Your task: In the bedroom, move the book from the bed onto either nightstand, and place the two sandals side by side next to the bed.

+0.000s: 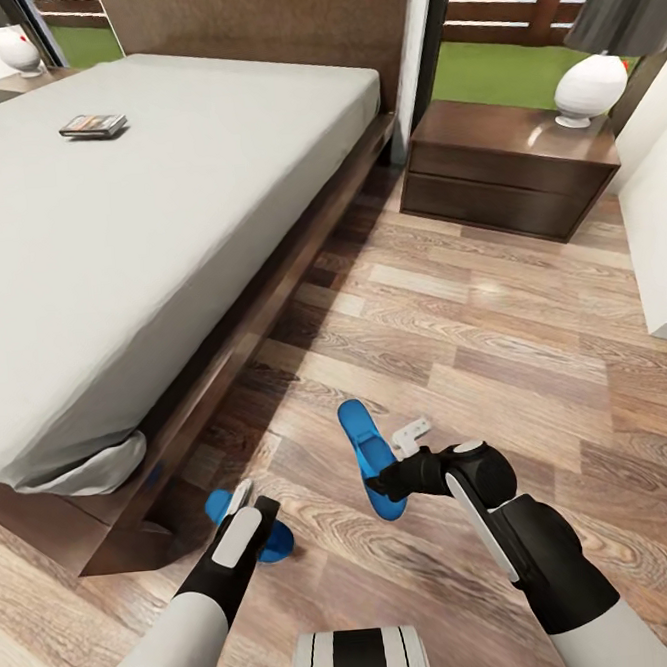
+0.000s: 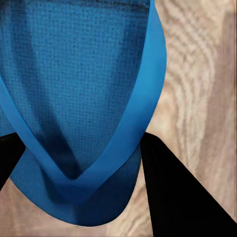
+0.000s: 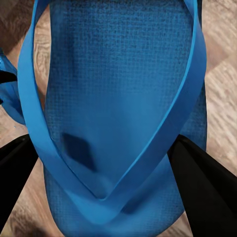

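Currently, each arm is lowered over one sandal on the wood-plank floor (image 1: 534,338) beside the bed (image 1: 165,236). The left gripper (image 1: 250,516) sits on top of the left sandal (image 1: 275,544), which lies close to the corner of the bed frame; in the left wrist view the two dark fingers (image 2: 182,192) stand on either side of the narrow end of the sandal (image 2: 84,98), with the sole and strap between them. The jaws appear parted about as wide as the sole, but whether the pads are pressing on it cannot be determined. The right gripper (image 1: 386,488) is at the near end of the right sandal (image 1: 364,441), whose long axis runs away from the robot, at a clear angle to the side of the bed. In the right wrist view the fingers (image 3: 202,182) likewise flank the sandal (image 3: 118,98) across its width, open to about sole width; contact cannot be confirmed. The two sandals lie apart and are not aligned: the left one is nearer the robot and nearer the frame. The coming move therefore turns on bringing one sole alongside the other with the long axes matched. The book (image 1: 93,125) rests on the mattress toward the headboard, well apart from both grippers. The nightstand (image 1: 511,164) stands beyond the right arm, carrying a lamp (image 1: 590,88).
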`<state>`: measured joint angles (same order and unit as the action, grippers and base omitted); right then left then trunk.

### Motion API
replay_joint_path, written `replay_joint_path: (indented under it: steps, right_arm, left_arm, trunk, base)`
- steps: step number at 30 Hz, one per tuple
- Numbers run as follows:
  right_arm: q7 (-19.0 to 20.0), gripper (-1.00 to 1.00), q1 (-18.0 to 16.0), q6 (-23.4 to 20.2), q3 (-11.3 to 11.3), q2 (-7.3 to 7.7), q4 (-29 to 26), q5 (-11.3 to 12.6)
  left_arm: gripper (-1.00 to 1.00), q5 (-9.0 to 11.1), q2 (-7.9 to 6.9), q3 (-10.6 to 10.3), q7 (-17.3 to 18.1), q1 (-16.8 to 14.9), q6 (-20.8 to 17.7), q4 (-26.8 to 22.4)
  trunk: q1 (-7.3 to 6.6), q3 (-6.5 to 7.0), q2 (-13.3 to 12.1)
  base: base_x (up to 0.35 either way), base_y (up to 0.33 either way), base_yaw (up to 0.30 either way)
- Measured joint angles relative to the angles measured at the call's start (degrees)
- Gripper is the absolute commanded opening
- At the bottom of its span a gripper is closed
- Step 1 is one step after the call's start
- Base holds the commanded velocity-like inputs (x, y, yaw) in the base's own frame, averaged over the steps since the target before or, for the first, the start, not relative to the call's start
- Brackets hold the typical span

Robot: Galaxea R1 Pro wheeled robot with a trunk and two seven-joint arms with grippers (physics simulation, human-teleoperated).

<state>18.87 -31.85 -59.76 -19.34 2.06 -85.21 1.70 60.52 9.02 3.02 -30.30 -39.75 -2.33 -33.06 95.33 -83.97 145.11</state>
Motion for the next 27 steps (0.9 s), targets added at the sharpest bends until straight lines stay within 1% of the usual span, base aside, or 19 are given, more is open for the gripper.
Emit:
replay_joint_path:
  steps: [3, 5, 12, 20, 27]
  right_arm:
    - [0.0, -1.0, 0.0, 0.0, 0.0, 0.0, -0.1, 0.0]
    - [0.0, -1.0, 0.1, 0.0, -0.1, 0.0, -0.1, 0.0]
    - [0.0, -1.0, 0.4, 0.0, -0.1, -0.03, -0.3, 0.0]
    - [0.0, -1.0, 0.8, 0.0, -0.1, -0.08, -0.3, 0.0]
    - [0.0, -1.0, 0.9, 0.0, -0.1, -0.05, -0.3, 0.0]
  left_arm:
    - [-1.0, 0.1, 0.02, 0.0, 0.9, -0.1, 0.2, 0.0]
    - [-1.0, 0.2, 0.07, -0.2, 2.1, -0.1, 0.4, 0.0]
    - [-1.0, 0.5, -0.13, -2.1, 4.0, 0.1, 1.3, -0.9]
    - [-1.0, 0.4, -0.35, -2.6, 5.9, 0.4, 1.4, -1.4]
    - [-1.0, 0.2, -0.49, -2.6, 7.6, 0.9, 1.7, -1.5]
  trunk:
    - [0.0, 0.0, 0.0]
    - [0.0, 0.0, 0.0]
    - [0.0, 0.0, 0.0]
    - [0.21, -1.77, 0.1]
    - [0.21, -1.78, 0.1]
  base:
    - [0.0, 0.0, 0.0]
    - [0.0, 0.0, 0.0]
    - [0.0, 0.0, 0.0]
    - [0.0, 0.0, 0.0]
    - [0.0, 0.0, 0.0]
